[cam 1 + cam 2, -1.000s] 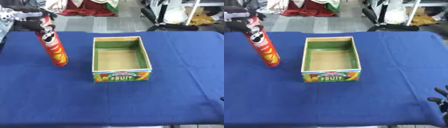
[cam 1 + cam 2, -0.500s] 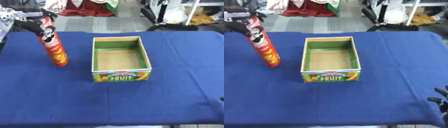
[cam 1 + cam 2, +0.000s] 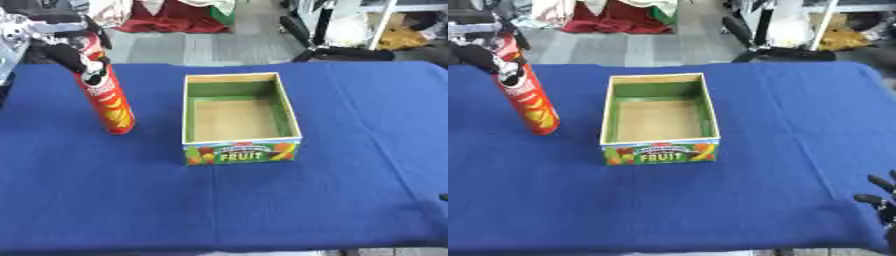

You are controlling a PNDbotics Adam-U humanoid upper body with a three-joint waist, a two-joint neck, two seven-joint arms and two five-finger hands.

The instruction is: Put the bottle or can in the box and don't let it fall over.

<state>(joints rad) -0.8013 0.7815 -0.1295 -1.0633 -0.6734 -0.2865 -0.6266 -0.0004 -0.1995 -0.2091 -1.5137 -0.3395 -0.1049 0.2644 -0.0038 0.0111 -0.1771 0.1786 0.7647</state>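
A tall red chip can (image 3: 107,96) stands slightly tilted on the blue table, left of the box. My left hand (image 3: 68,50) comes in from the upper left with its black fingers curled round the can's top. The open cardboard box (image 3: 239,117) with green inner walls and a FRUIT label on its front sits at the table's middle, holding nothing. Only the fingertips of my right hand (image 3: 879,197) show at the lower right edge, pointing left and relaxed.
The blue cloth table (image 3: 350,120) fills the view. Beyond its far edge lie red cloth (image 3: 175,17), a black chair base (image 3: 776,47) and other clutter on the floor.
The can, held at its top by my left hand, is still in the same spot and tilted as before. The right hand has stayed put.
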